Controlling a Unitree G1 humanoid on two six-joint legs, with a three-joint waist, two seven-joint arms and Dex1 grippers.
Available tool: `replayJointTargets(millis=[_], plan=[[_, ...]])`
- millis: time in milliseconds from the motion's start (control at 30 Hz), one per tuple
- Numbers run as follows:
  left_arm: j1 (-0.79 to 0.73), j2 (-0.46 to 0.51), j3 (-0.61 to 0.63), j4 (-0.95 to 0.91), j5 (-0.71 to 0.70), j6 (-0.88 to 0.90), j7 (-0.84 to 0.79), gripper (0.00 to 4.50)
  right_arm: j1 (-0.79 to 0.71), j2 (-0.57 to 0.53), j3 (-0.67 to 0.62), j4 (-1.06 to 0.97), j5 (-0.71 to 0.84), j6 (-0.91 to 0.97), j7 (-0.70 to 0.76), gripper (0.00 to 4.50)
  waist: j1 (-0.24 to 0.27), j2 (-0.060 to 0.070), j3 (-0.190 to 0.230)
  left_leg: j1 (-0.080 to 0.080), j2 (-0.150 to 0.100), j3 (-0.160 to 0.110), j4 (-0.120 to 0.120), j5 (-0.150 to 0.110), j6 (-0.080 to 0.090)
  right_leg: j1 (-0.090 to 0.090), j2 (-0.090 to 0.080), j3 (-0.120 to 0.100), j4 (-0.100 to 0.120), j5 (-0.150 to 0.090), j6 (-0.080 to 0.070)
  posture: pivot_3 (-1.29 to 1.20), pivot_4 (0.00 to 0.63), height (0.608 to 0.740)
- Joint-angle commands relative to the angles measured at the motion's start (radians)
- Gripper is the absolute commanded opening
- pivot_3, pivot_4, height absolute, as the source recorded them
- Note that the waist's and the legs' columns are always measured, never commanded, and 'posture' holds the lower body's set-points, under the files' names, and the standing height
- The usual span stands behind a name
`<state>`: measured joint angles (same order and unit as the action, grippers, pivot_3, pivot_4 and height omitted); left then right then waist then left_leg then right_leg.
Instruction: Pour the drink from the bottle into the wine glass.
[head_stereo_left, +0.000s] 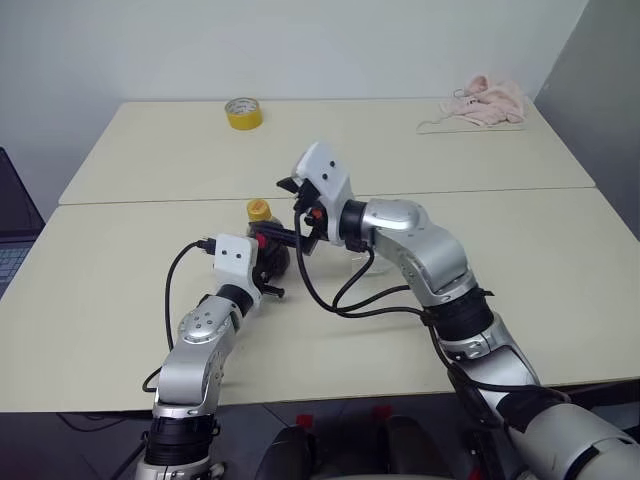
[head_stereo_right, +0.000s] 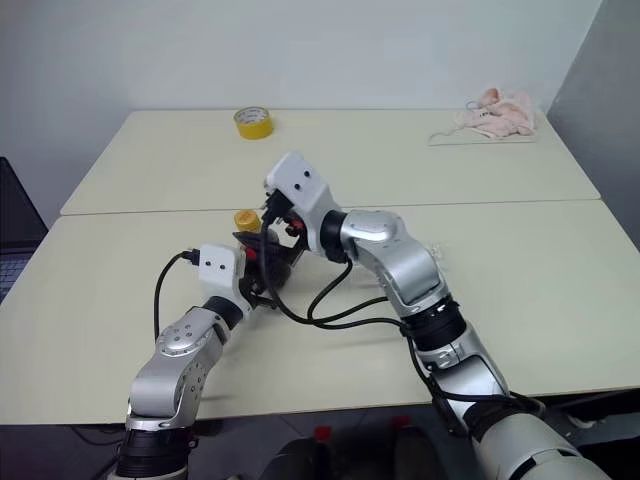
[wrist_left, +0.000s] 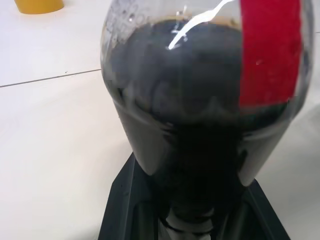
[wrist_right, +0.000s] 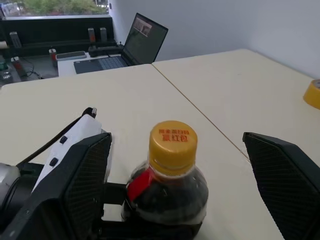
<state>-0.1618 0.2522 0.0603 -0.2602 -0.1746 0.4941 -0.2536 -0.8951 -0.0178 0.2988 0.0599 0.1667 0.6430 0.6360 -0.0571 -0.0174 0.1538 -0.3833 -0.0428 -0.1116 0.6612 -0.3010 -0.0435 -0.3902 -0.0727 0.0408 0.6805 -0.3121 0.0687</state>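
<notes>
Pale worktop (head_stereo_left: 120, 300), two slabs butted together, is carrying everything; yellow tape roll (head_stereo_left: 243, 113) and pink cloth (head_stereo_left: 485, 101) are sitting far back, well apart. We are seeing the left tool (head_stereo_left: 268, 262) clamping the bottle (wrist_right: 169, 187) upright near the middle, dark drink (wrist_left: 200, 100) filling its round body, yellow cap (wrist_right: 171, 140) on. Right tool (wrist_right: 177, 175) is hanging with fingers spread wide either side of the cap, not touching. Laptop (wrist_right: 142, 37) is sitting on another desk. Wine glass: can't make it out.
</notes>
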Motion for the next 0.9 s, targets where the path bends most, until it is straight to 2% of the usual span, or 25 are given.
replayJointTargets(millis=[33, 300, 400, 600, 667, 900], plan=[[-0.006, 0.008, 0.008, -0.016, 0.003, -0.024, -0.001, 0.77, -0.033, 0.014, 0.004, 0.007, -0.005, -0.012, -0.011, 4.5, 0.0, 0.0, 0.0, 0.0, 0.0, 0.0, 0.0, 0.0, 0.0, 0.0, 0.0, 0.0, 0.0, 0.0, 0.0, 0.0, 0.15, 0.74], [-0.003, 0.005, 0.006, -0.019, 0.003, -0.023, 0.002, 0.77, -0.051, 0.048, -0.018, 0.057, -0.004, -0.023, -0.038, 4.5, 0.0, 0.0, 0.0, 0.0, 0.0, 0.0, 0.0, 0.0, 0.0, 0.0, 0.0, 0.0, 0.0, 0.0, 0.0, 0.0, 0.15, 0.74], [-0.002, 0.004, 0.005, -0.02, 0.003, -0.022, 0.004, 0.77, -0.053, 0.057, -0.031, 0.058, 0.007, -0.023, -0.046, 3.84, 0.0, 0.0, 0.0, 0.0, 0.0, 0.0, 0.0, 0.0, 0.0, 0.0, 0.0, 0.0, 0.0, 0.0, 0.0, 0.0, 0.15, 0.74], [-0.001, 0.003, 0.004, -0.022, 0.003, -0.021, 0.004, 0.77, -0.049, 0.057, -0.025, 0.049, 0.011, -0.018, -0.044, 1.75, 0.0, 0.0, 0.0, 0.0, 0.0, 0.0, 0.0, 0.0, 0.0, 0.0, 0.0, 0.0, 0.0, 0.0, 0.0, 0.0, 0.15, 0.74], [-0.001, 0.003, 0.004, -0.022, 0.003, -0.021, 0.005, 0.77, -0.049, 0.056, -0.024, 0.049, 0.012, -0.018, -0.044, 1.22, 0.0, 0.0, 0.0, 0.0, 0.0, 0.0, 0.0, 0.0, 0.0, 0.0, 0.0, 0.0, 0.0, 0.0, 0.0, 0.0, 0.15, 0.74], [0.004, 0.02, 0.018, -0.024, -0.016, -0.006, -0.023, 0.77, -0.04, 0.014, -0.023, 0.026, 0.049, -0.138, 0.084, 1.22, 0.0, 0.0, 0.0, 0.0, 0.0, 0.0, 0.0, 0.0, 0.0, 0.0, 0.0, 0.0, 0.0, 0.0, 0.0, 0.0, 0.15, 0.74]])
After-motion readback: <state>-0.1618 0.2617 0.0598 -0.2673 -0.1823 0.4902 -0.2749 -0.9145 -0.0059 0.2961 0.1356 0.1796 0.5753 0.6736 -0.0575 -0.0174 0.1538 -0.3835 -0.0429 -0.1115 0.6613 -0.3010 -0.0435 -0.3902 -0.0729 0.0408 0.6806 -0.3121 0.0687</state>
